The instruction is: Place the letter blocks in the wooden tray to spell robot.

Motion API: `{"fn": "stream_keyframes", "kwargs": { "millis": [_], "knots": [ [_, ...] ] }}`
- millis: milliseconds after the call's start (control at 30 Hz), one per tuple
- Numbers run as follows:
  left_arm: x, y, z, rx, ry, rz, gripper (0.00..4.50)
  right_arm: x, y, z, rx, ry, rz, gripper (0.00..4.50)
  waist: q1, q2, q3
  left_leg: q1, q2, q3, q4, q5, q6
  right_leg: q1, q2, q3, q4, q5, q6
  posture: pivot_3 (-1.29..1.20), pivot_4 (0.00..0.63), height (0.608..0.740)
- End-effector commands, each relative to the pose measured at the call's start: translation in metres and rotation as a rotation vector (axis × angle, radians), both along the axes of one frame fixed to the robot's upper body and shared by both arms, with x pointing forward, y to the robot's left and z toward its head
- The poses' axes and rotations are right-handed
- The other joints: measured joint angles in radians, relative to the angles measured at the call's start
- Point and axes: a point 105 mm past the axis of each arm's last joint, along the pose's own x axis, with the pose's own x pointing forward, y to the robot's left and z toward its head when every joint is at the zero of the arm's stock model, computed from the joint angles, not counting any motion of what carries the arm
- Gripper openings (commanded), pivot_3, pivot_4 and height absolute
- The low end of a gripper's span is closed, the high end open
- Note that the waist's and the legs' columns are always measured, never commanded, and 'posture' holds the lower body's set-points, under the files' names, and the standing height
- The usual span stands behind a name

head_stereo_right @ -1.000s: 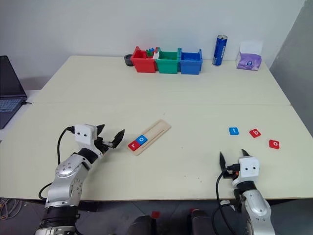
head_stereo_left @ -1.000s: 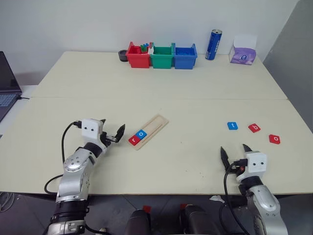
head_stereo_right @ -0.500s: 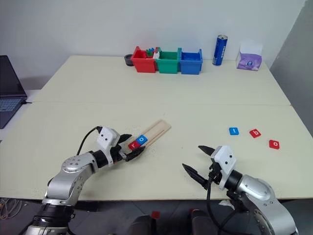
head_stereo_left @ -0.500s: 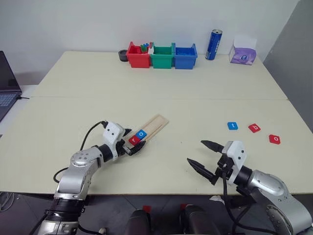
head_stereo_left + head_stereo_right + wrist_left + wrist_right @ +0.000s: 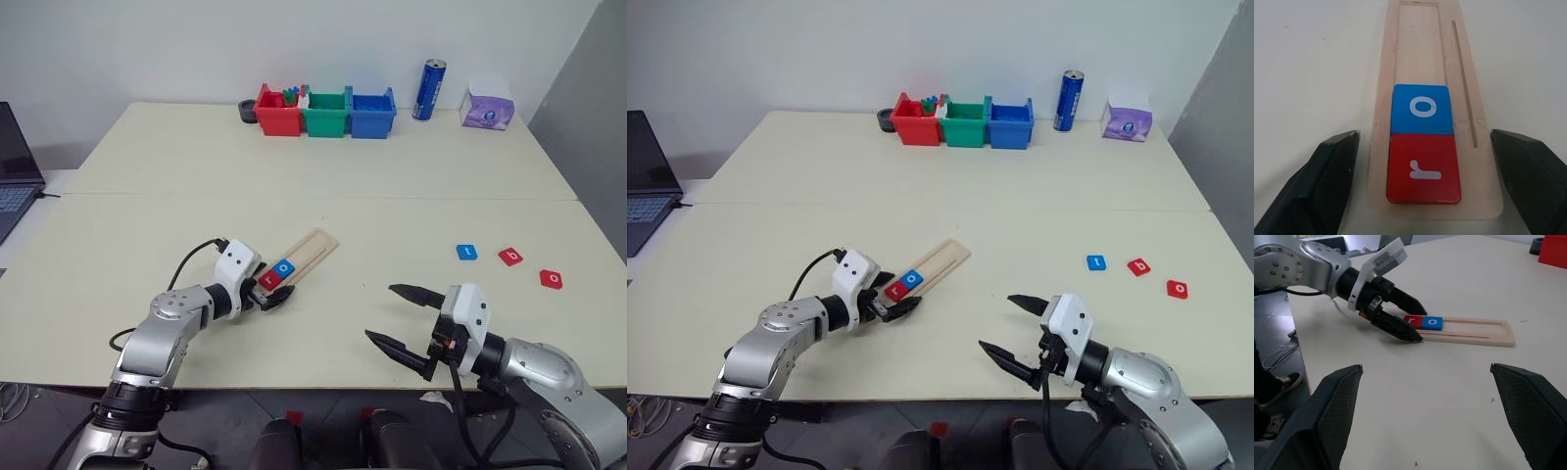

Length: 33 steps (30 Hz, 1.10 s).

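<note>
The wooden tray [image 5: 306, 253] lies slantwise on the table's near left half. At its near end sit a red "r" block [image 5: 1422, 169] and a blue "o" block [image 5: 1422, 108], side by side in the groove. My left gripper [image 5: 266, 286] is open, its fingers straddling that end of the tray and gripping nothing. Three loose blocks lie at the right: blue "t" [image 5: 466, 252], red "b" [image 5: 509, 257], red "o" [image 5: 551, 279]. My right gripper [image 5: 380, 311] is open and empty near the front edge, pointing left toward the tray.
Red [image 5: 278, 111], green [image 5: 325, 111] and blue [image 5: 371, 111] bins stand at the table's back, with a blue can [image 5: 427, 89] and a tissue box [image 5: 487, 110] to their right. A laptop [image 5: 15, 166] sits off the left edge.
My left gripper has moved right and tipped down onto the tray's near end. My right gripper has swung left and up, turning from pointing away to pointing at the tray.
</note>
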Motion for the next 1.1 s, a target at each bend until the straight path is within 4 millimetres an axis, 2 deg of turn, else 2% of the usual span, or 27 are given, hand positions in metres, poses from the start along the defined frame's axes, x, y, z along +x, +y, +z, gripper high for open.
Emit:
{"fn": "stream_keyframes", "kwargs": {
  "millis": [33,300,467,533,733,933,1067,1100],
  "knots": [
    [-0.008,-0.010,-0.002,0.010,0.050,-0.069,4.50,-0.012,0.005,0.010,0.000,-0.015,0.066,4.45,0.000,0.000,0.000,0.000,0.000,0.000,0.000,0.000,0.000,0.000,0.000,0.000,0.000,0.000,0.000,0.00,0.150,0.740],
    [-0.008,-0.007,-0.004,0.016,0.129,-0.080,4.50,-0.001,-0.001,0.025,-0.018,-0.065,0.065,4.45,0.000,0.000,0.000,0.000,0.000,0.000,0.000,0.000,0.000,0.000,0.000,0.000,0.000,-0.001,0.001,0.00,0.150,0.740],
    [-0.003,0.001,-0.007,0.034,0.146,-0.035,3.44,0.001,0.002,0.032,0.005,-0.065,0.066,4.50,0.001,0.000,0.000,0.000,0.000,0.000,0.000,0.000,0.000,0.000,0.000,0.000,0.000,0.000,0.000,0.00,0.150,0.740],
    [-0.002,0.003,-0.008,0.047,0.149,-0.029,3.39,0.002,0.002,0.033,0.012,-0.057,0.067,4.50,0.001,0.000,0.000,0.000,0.000,0.000,0.000,0.000,0.000,0.000,0.000,0.000,0.000,0.000,0.000,0.00,0.150,0.740],
    [0.000,0.006,-0.009,0.054,0.148,-0.022,2.06,0.002,0.003,0.035,0.019,-0.047,0.070,4.50,0.001,0.000,-0.001,0.000,0.000,0.000,0.000,0.000,0.000,0.000,0.000,0.000,0.000,0.000,0.000,0.00,0.150,0.740],
    [0.002,0.010,-0.009,0.068,0.147,-0.015,2.06,0.002,0.004,0.036,0.027,-0.044,0.069,4.50,0.001,0.000,-0.001,0.001,0.000,0.000,0.000,0.000,0.000,0.001,0.000,0.000,0.000,0.000,0.001,0.00,0.150,0.740],
    [-0.002,0.005,-0.009,0.043,0.151,-0.065,2.06,0.001,0.006,0.038,0.032,-0.045,0.069,4.50,0.000,0.000,-0.001,0.001,0.000,0.000,0.000,0.000,0.000,0.001,0.000,0.000,0.000,0.000,0.001,0.00,0.150,0.740],
    [-0.004,0.003,-0.009,0.034,0.153,-0.077,2.41,0.001,0.006,0.038,0.033,-0.044,0.070,4.50,0.000,0.000,-0.001,0.001,0.000,0.000,0.000,0.000,0.000,0.001,0.000,0.000,0.000,0.000,0.001,0.00,0.150,0.740]
  ]
}}
